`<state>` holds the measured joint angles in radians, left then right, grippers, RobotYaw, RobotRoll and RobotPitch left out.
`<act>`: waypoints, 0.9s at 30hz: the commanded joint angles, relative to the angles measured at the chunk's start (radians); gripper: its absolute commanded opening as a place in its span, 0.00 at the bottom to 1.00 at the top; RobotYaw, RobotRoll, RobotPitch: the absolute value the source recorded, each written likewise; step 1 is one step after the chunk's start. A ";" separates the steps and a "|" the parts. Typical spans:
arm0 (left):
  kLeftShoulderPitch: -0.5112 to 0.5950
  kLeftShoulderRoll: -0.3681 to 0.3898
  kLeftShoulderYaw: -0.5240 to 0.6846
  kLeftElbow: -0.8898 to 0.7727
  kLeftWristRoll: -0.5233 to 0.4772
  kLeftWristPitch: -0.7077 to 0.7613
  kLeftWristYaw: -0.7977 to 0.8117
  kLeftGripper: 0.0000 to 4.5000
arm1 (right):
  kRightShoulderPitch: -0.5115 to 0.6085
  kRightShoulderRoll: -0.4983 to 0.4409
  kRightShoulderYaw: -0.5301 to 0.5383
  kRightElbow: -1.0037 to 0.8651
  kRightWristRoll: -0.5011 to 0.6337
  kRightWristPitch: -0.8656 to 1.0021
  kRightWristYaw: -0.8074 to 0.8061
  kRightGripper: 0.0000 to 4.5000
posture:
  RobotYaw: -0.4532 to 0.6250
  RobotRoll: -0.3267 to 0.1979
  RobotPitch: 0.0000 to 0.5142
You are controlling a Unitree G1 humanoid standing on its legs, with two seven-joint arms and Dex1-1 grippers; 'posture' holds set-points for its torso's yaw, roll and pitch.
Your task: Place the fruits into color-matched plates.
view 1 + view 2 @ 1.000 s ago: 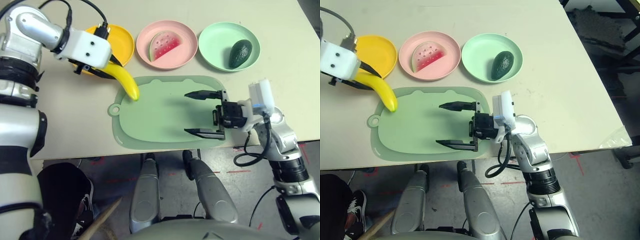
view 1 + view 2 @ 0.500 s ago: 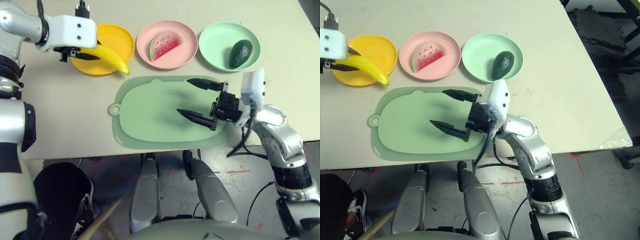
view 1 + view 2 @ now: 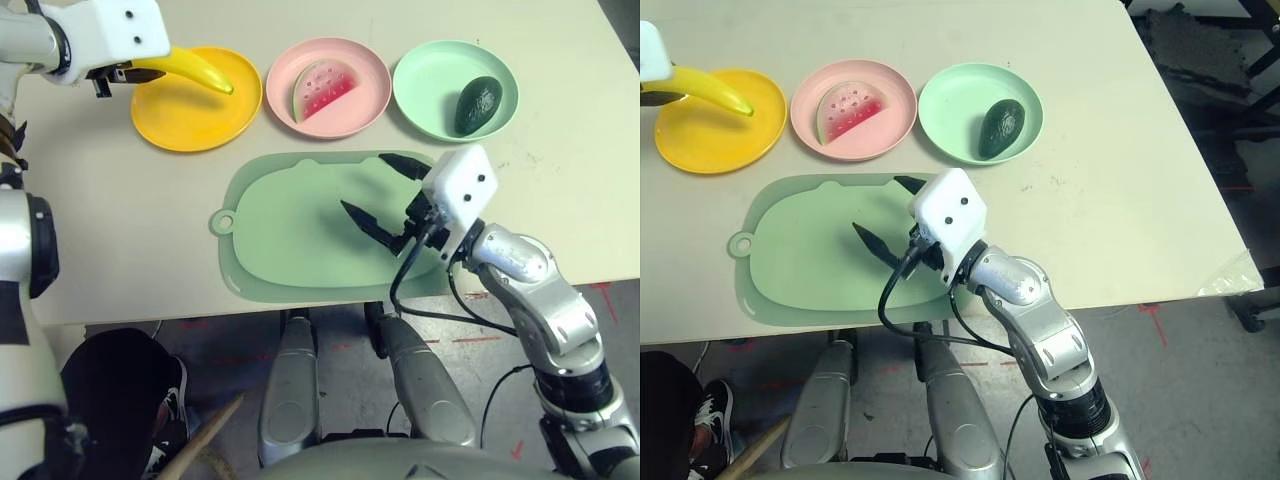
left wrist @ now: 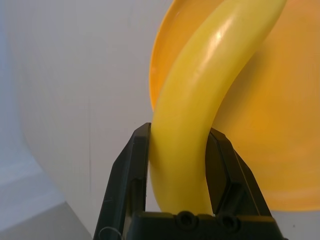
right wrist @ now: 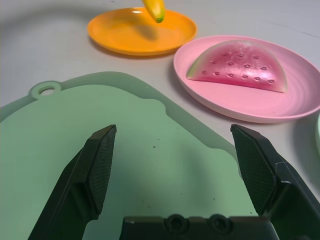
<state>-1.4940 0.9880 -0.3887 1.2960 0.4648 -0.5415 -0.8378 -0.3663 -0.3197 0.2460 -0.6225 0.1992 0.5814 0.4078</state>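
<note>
Banana (image 4: 200,110), yellow and curved, sits pinched between the fingers of the left gripper (image 4: 180,131), one black pad against each flank, its far end reaching out past the fingertips. Beyond and beneath that end lies the yellow-orange plate (image 3: 197,120), with the fruit raised above it; the right wrist view shows a gap between the tip and the plate. Just beside that plate, on the side toward the robot's right, the pink plate (image 3: 330,120) bears the red watermelon wedge (image 3: 324,90). Next along is the mint green plate (image 3: 420,90), where the dark green avocado (image 3: 479,105) rests, well apart from the left fingers. Nearer the robot's body, the right gripper (image 3: 362,182) has its fingers spread wide with nothing between them, above the pale green cutting mat (image 3: 300,230) on the table (image 3: 570,200).
</note>
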 commanded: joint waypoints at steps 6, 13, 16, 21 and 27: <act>0.094 -0.026 0.045 0.036 0.006 0.053 0.094 0.36 | 0.025 0.031 0.034 -0.045 -0.013 0.054 -0.041 1.00 | 0.39 0.62 0.81; 0.141 -0.040 0.037 0.032 0.025 0.032 0.091 0.44 | 0.035 0.025 0.026 -0.052 -0.009 0.069 -0.040 1.00 | 0.38 0.62 0.79; 0.140 -0.044 0.038 0.031 0.024 0.029 0.087 0.67 | 0.025 0.028 0.025 -0.047 -0.007 0.076 -0.040 1.00 | 0.39 0.62 0.78; 0.131 -0.042 0.040 0.027 0.026 0.025 0.092 0.99 | 0.015 0.026 0.024 -0.037 -0.005 0.075 -0.033 1.00 | 0.39 0.62 0.79; 0.046 -0.055 0.173 0.010 -0.105 0.082 0.039 0.99 | -0.041 0.047 -0.112 0.071 0.026 0.077 -0.061 1.00 | 0.40 0.62 0.81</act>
<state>-1.4259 0.9203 -0.2538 1.3087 0.3958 -0.4778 -0.7794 -0.4105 -0.2789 0.1737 -0.5747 0.2070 0.6466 0.3598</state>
